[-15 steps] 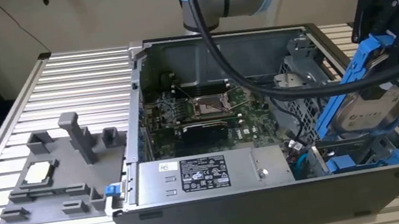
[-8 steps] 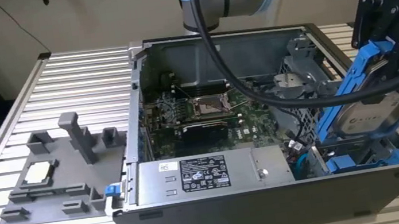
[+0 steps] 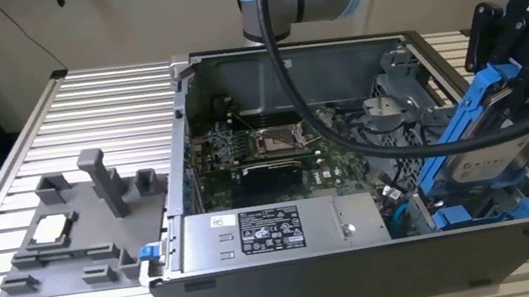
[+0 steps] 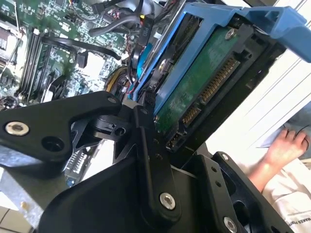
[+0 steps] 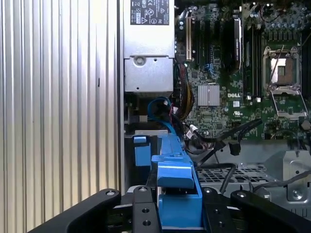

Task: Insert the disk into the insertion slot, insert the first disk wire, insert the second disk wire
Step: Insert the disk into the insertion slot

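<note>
Claw [image 3: 514, 81] is clamped on the disk [image 3: 485, 154] by its blue frame, on the exterior view's right. The disk hangs tilted over the near right corner of the PC case [image 3: 364, 281]. Its low end sits just by the blue tabs of the insertion slot [image 3: 468, 212] (touching or not, can't tell). The second wrist view shows the disk's green underside [image 4: 199, 82] w/ connector pins bare. The power supply [image 3: 266, 233] lies along the near wall, left of the slot. The case stands on the ribbed worktop [image 3: 105, 100]. A person's hand [image 4: 286, 145] rests beyond the disk.
</note>
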